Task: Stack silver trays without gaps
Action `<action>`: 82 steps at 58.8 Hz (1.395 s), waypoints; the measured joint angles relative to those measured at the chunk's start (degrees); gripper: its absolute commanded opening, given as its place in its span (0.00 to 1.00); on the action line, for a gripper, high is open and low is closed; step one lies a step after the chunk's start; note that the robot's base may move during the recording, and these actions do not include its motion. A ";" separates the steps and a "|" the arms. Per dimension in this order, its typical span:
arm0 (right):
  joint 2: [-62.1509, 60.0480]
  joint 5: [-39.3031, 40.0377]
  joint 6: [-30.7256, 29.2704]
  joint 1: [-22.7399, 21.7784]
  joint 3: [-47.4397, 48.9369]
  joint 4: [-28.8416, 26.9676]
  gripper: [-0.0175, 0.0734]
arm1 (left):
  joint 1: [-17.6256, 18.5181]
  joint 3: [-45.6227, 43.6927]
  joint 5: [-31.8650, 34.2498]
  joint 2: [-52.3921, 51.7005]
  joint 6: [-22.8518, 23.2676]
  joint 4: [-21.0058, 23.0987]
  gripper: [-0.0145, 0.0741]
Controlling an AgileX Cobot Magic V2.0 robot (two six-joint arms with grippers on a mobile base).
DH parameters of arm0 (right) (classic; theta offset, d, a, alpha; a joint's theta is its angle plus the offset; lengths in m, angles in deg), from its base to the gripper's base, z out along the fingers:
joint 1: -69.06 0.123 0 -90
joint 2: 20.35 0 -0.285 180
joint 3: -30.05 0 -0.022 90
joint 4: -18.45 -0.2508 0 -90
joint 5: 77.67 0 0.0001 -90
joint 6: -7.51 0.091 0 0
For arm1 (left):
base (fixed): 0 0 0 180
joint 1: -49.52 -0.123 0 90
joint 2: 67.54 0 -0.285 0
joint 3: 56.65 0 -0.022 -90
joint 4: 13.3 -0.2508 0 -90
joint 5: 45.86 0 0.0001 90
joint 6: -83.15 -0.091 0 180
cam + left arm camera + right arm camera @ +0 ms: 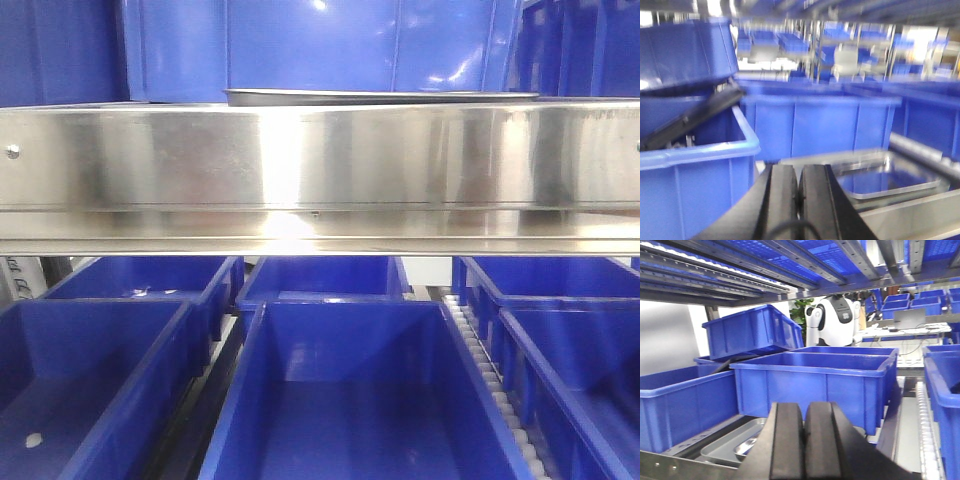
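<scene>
Both pincers, left [799, 200] and right [804, 440], are closed and empty; you should pinch the stiff, slippery shallow steel tray [885, 175] ahead by its thin rim.

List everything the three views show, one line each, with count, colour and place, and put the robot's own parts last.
silver trays: at least one, shiny steel, on the shelf in front of the blue bins; its edge shows above the rail in the front view, and one shows by the right claw.
steel rail: one, mirrored silver, across the front view.
blue bins: many, blue, on the shelves above and below the rail; one sits tilted on another at left.
white robot: one, white and black, far background.
left claw: one, black, pads together, holding nothing.
right claw: one, black, pads together, holding nothing.
</scene>
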 measured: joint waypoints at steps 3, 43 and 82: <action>0.00 0.00 0.00 0.00 0.00 -0.26 0.13 | 0.00 0.00 0.00 -1.28 0.00 0.00 0.16; -0.61 0.00 -0.04 -2.77 0.00 2.08 0.13 | 0.00 0.00 0.00 -4.02 0.00 0.00 0.16; -0.61 22.48 -0.13 -18.64 -25.67 4.84 0.13 | 0.00 0.00 0.00 -4.02 0.00 0.00 0.16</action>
